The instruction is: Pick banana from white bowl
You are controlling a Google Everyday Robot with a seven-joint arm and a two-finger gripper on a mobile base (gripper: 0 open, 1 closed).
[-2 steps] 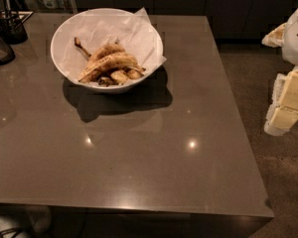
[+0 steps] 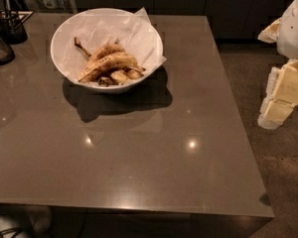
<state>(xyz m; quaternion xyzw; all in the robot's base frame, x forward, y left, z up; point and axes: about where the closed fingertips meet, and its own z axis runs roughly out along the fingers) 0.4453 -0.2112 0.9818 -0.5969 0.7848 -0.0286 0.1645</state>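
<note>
- Hidden/cut off: the white-and-cream robot arm (image 2: 293,38) is cropped by the right frame edge, with only part of its shell in view.
- Gripper (image 2: 274,114): taken to be the cream lower end of the arm. It is wide open. It holds nothing visible.
- Arm pose: it hangs beside the right edge of the dark grey, glossy square table (image 2: 139,162), above the brown floor (image 2: 283,192), sloping down and to the left. It touches no object.
- Large round white bowl (image 2: 59,58): on the table, well apart from the gripper, far to its left and farther back.
- Crumpled white paper lining (image 2: 134,33): sticks out over the bowl rim on the gripper's side.
- Long brown-speckled yellow banana (image 2: 111,62): lies in the bowl on the paper, thin pointed end towards the gripper.
- Shorter curved banana with dark stem (image 2: 100,51): just behind it, partly covered.
- Stubby banana pieces (image 2: 120,76): in front, hard to count.
- Dark containers (image 2: 1,46): farthest left of the gripper, cropped, contents unclear.
</note>
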